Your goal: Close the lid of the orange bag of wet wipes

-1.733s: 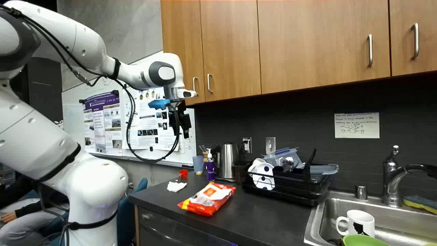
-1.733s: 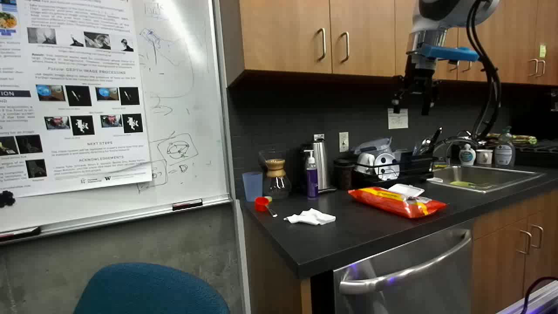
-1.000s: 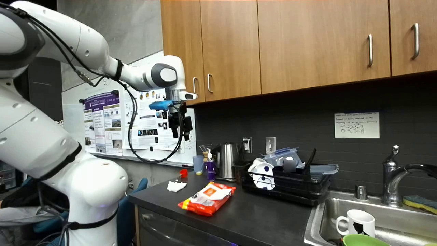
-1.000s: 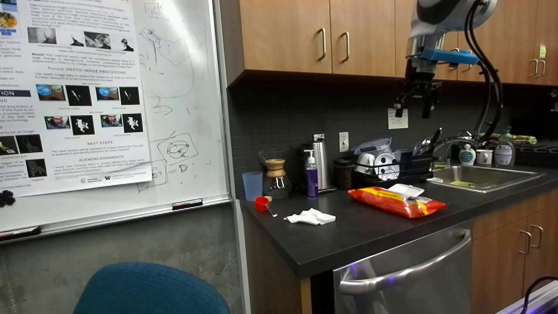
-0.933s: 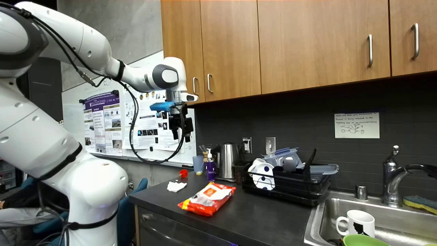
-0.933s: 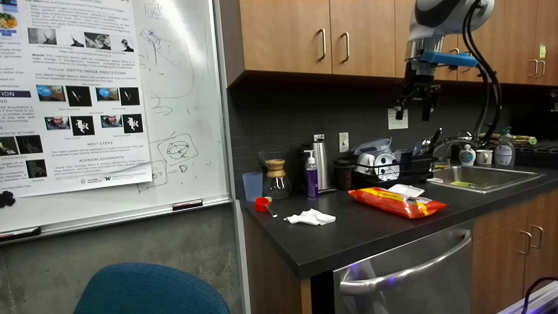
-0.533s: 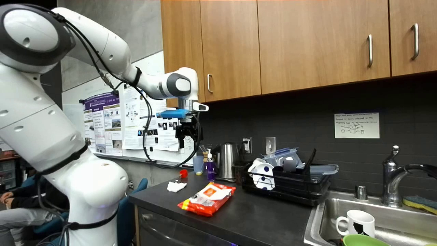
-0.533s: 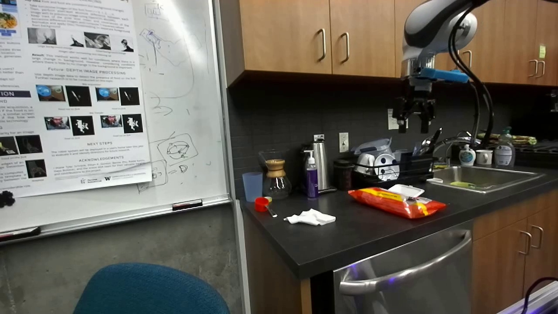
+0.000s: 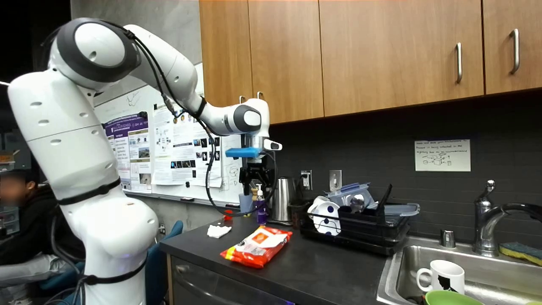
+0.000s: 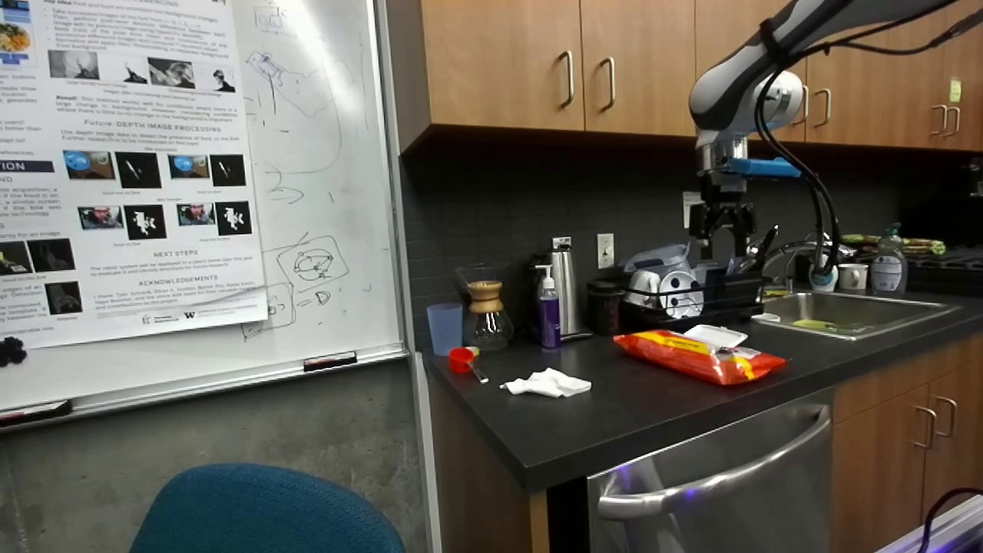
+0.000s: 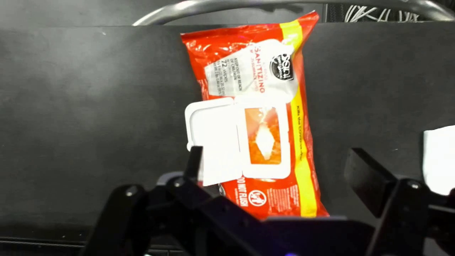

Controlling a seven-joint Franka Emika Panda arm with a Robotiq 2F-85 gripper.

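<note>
One arm (image 9: 70,123) accounts for most of the change: its elbow, partly cut off by the frame edge earlier, now stands fully in view, and its wrist has come down, so the single end effector (image 10: 723,244) hangs lower than before. In an exterior view its tips, earlier well above the rack (image 10: 737,296), now show just over it. It is released, its two fingers (image 11: 369,177) spread apart. In the wrist view one of them overlaps part of the lid (image 11: 215,138), but both exterior views put the end effector well above the bag (image 10: 695,357). Bag and lid, one of each, have not moved: the bag lies flat near the front edge of the tabletop (image 10: 599,418), the lid folded open beside the bag's opening. One person (image 9: 34,228) now shows a head, where only hands, sleeves and legs were seen before. Also on the tabletop, counted: one crumpled white sheet (image 10: 547,382), one red scoop (image 10: 461,359), one blue cup (image 10: 445,329), one carafe (image 10: 488,326), one purple bottle (image 10: 551,319), one kettle (image 9: 284,197), one jar (image 10: 605,307) and the one rack. One sink (image 9: 391,271) holds one mug (image 9: 446,275) and one green dish (image 9: 451,298), the latter cut off by the frame; one sponge (image 9: 521,252) lies behind. Two plates (image 9: 335,180) and one note (image 9: 442,155) are on the wall
</note>
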